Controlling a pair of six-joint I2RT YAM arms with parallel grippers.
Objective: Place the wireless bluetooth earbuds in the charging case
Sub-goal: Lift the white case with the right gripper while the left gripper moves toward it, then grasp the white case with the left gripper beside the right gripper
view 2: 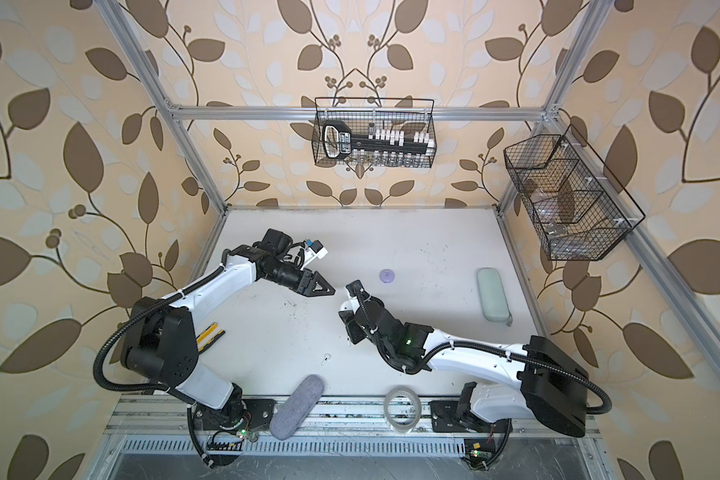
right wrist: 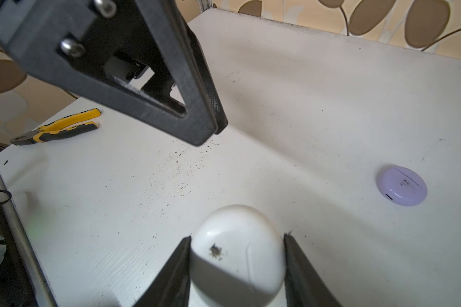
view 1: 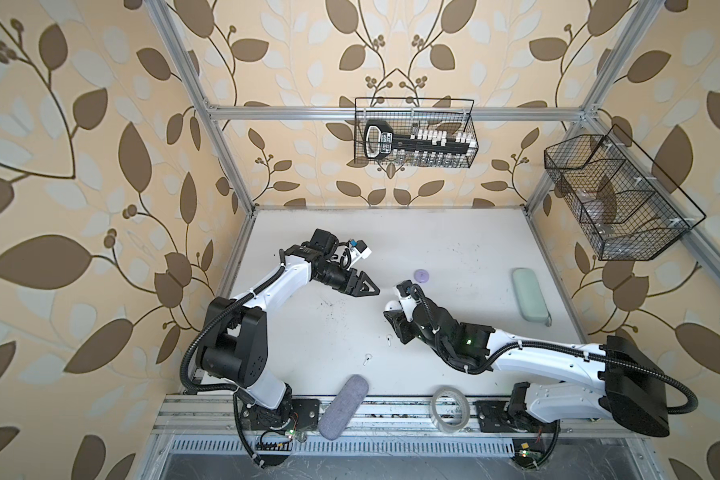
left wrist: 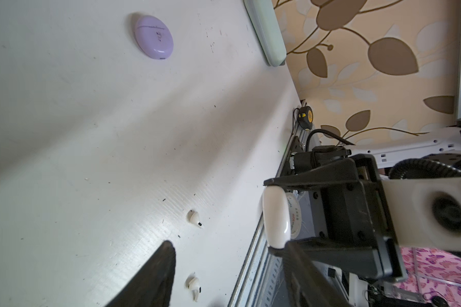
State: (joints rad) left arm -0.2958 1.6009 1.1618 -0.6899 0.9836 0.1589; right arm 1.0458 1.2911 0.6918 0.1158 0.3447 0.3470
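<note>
My right gripper (right wrist: 237,238) is shut on a white charging case (right wrist: 237,255), holding it by its sides well above the table; the case also shows in the left wrist view (left wrist: 276,216). Two white wireless bluetooth earbuds (view 1: 390,337) (view 1: 366,358) lie loose on the table, one near that gripper (view 1: 393,323), and both show in the left wrist view (left wrist: 194,217) (left wrist: 194,285). A closed lilac case (view 1: 422,275) rests farther back. My left gripper (view 1: 373,291) hovers left of centre, open and with nothing between its fingers (left wrist: 155,279).
A mint-green glasses case (view 1: 531,295) lies at the right. A grey case (view 1: 344,405) and a tape roll (view 1: 449,409) sit on the front rail. Yellow pliers (right wrist: 59,127) lie at the left edge, and a tape measure (left wrist: 305,117) at the front right corner. Wire baskets (view 1: 414,133) hang on the walls.
</note>
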